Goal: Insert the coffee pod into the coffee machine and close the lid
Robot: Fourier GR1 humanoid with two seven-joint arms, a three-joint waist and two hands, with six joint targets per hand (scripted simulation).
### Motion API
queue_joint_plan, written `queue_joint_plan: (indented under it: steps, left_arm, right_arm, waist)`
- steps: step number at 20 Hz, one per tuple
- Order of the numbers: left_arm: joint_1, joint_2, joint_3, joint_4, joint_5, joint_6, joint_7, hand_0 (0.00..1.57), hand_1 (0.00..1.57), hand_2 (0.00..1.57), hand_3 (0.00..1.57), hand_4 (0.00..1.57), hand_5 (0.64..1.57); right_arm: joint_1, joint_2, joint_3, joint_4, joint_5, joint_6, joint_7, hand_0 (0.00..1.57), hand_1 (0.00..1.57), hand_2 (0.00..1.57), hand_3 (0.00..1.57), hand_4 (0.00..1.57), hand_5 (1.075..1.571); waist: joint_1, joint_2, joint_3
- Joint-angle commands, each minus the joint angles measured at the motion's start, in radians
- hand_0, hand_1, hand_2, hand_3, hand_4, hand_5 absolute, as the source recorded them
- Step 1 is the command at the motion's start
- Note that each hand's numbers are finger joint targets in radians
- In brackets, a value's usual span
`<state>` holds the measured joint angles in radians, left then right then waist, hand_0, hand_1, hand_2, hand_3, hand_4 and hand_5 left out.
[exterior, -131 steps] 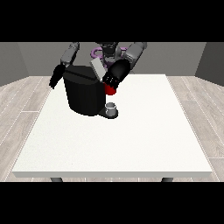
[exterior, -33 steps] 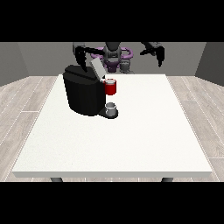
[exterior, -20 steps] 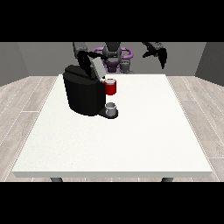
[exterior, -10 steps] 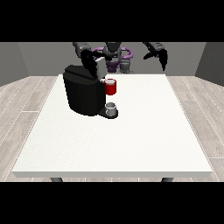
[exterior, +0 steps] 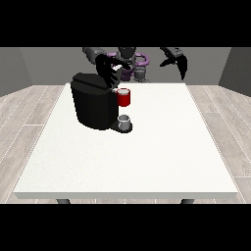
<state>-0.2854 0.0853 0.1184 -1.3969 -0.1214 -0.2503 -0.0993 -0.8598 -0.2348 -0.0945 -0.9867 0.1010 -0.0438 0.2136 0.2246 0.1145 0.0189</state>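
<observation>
You have the white bench [exterior: 147, 162] filling most of the view, with the robot small behind its far edge. On the bench, toward the far left corner, stands the black coffee machine [exterior: 93, 105], your largest object there. A red thing at the machine [exterior: 124, 98] sits at its front right side, and below it, on the machine's base, is a small grey thing [exterior: 124, 121] that you cannot tell for the coffee pod from here.

The hand at the view's left [exterior: 109, 72] is over the top right of the machine, right at its lid; whether it touches the lid is not clear, and you cannot tell how its fingers lie against the dark body. The hand at the view's right [exterior: 177, 61] is raised above the far edge of the bench, well apart from the machine, its fingers hanging down relaxed and holding nothing.
</observation>
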Motion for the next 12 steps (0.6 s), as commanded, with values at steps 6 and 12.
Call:
queue_joint_plan:
  steps: [6,12]
  left_arm:
    - [-0.063,0.012,-0.009,0.002,0.019,-0.037,-0.005,0.00,0.00,0.00,0.00,0.40,1.571]
    - [-0.110,-0.015,-0.031,0.014,0.016,-0.034,-0.026,0.00,0.00,0.00,0.00,0.43,1.571]
  right_arm:
    - [-0.138,0.007,0.051,-0.071,0.047,0.010,-0.023,0.00,0.00,0.00,0.00,0.24,1.571]
    - [-0.152,-0.009,0.064,-0.148,0.065,0.018,0.058,0.00,0.00,0.00,0.00,0.09,1.571]
  waist:
    - [0.133,0.041,-0.0184]
    - [0.184,0.099,-0.0188]
